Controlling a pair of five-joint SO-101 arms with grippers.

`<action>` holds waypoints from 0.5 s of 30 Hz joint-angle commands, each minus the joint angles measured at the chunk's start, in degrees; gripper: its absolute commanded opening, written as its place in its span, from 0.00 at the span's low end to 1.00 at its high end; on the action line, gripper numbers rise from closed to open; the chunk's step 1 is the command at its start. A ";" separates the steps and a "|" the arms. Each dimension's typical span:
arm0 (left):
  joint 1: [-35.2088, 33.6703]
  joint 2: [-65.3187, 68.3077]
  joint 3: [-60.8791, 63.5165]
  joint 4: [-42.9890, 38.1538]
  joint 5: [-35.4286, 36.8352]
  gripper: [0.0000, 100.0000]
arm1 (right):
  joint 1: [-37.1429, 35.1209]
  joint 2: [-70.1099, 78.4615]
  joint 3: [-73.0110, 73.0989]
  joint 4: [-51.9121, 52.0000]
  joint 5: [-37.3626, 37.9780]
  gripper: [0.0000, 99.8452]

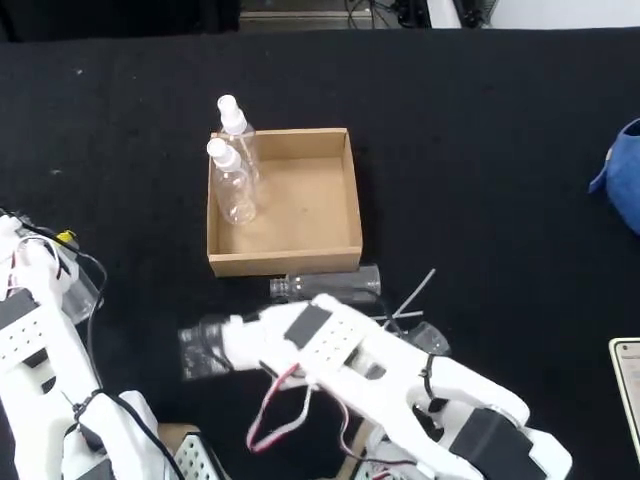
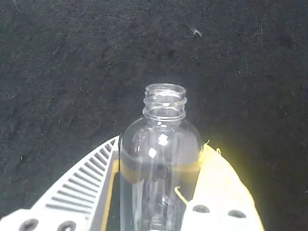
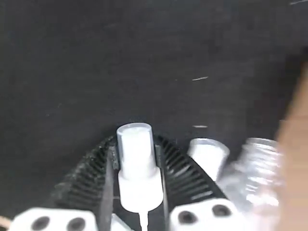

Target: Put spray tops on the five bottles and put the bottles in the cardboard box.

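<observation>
The cardboard box (image 1: 285, 255) stands open in the middle of the black table (image 1: 480, 120). It looks light and stiff-walled, so a hard nudge would probably slide it, and bottles are best lowered in rather than dropped. Along the box wall nearest the left arm lies one capped bottle (image 1: 233, 195). A second capped bottle (image 1: 244, 148) sits in the far corner on that side, its white head poking over the far rim. Just outside the near wall of the box a bare bottle (image 1: 330, 283) lies on its side. The bottles are clear thin plastic with round shoulders and a ridged threaded neck. They are likely very light, smooth and a little squashy, so a grip low on the straight body should hold best without crushing it or blocking the threads. The left gripper (image 2: 161, 144), well off from the box's near corner on its own side, does just that. Its jaws are clamped on the body of an open-necked bottle (image 2: 161, 163), leaving the neck free. The right gripper (image 3: 137, 142), a short way out from the near wall, has its jaws closed on a spray top (image 3: 137, 166). This is small, white, hard and light, with a thin dip tube that looks easy to bend. It is held by the collar, so the head stays free and the tube can be threaded down into a neck.
</observation>
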 commanded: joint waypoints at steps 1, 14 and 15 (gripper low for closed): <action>-0.48 -1.93 -2.86 -0.62 0.53 0.03 | 4.66 -8.92 -12.18 5.98 -4.04 0.01; 0.22 -14.15 1.54 0.62 0.62 0.03 | 11.52 -28.97 -44.88 13.89 -33.49 0.01; 0.84 -18.02 3.21 0.62 0.62 0.03 | 12.75 -29.41 -46.20 13.10 -36.22 0.01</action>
